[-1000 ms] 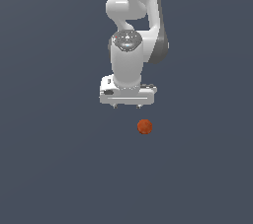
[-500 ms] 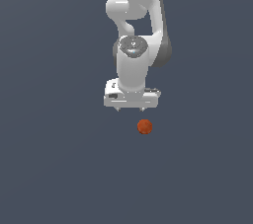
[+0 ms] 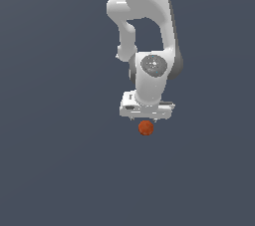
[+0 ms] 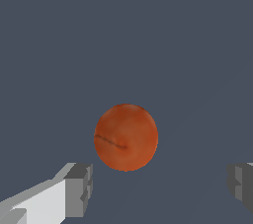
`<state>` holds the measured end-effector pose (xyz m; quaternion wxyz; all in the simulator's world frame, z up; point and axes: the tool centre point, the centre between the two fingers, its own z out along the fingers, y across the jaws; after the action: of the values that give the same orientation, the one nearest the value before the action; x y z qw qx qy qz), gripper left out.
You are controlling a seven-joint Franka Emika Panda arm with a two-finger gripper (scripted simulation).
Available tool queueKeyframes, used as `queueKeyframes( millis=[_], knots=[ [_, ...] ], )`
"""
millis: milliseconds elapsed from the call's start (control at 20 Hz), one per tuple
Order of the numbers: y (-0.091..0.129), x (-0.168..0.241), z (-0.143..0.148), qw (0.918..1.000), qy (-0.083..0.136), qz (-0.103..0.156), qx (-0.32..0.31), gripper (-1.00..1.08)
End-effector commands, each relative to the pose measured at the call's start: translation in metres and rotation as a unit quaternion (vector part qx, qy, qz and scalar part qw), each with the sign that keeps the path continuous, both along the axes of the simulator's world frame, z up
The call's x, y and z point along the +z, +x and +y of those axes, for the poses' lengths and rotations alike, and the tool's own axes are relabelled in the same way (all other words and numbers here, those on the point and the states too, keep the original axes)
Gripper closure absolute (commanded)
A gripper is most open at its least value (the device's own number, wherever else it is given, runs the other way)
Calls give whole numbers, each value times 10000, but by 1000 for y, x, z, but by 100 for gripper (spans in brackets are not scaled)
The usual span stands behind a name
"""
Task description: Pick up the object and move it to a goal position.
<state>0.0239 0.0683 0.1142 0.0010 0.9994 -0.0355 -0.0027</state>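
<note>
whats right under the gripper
The reddish-orange ball sits below the open gripper, between the two fingertips in the wrist view, untouched. The exterior view's hand hides the fingers, so its height above the ball is unclear.

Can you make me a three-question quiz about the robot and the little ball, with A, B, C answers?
1. Where is the ball in the exterior view?
A. Just under the gripper
B. Far off at the exterior view's left edge
C. On top of the arm

2. What colour is the ball?
A. Blue
B. Reddish-orange
C. Green

3. What are the gripper's fingers doing?
A. Squeezing the ball
B. Pressed shut together
C. Spread apart, not touching the ball

Answers:
1. A, since the ball sits right below the white gripper body in the exterior view.
2. B, since both views show a reddish-orange ball on the dark grey floor.
3. C, since the wrist view shows one fingertip on each side with a wide gap, and the ball lies clear of both.
</note>
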Motion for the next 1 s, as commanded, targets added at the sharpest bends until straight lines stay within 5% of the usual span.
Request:
queueKeyframes(
  millis=[0,950],
  knots=[
    [3,-9,10,10000,3,-17,-57,-92],
    [3,-61,19,9999,8,-26,-100,-92]
  ],
)
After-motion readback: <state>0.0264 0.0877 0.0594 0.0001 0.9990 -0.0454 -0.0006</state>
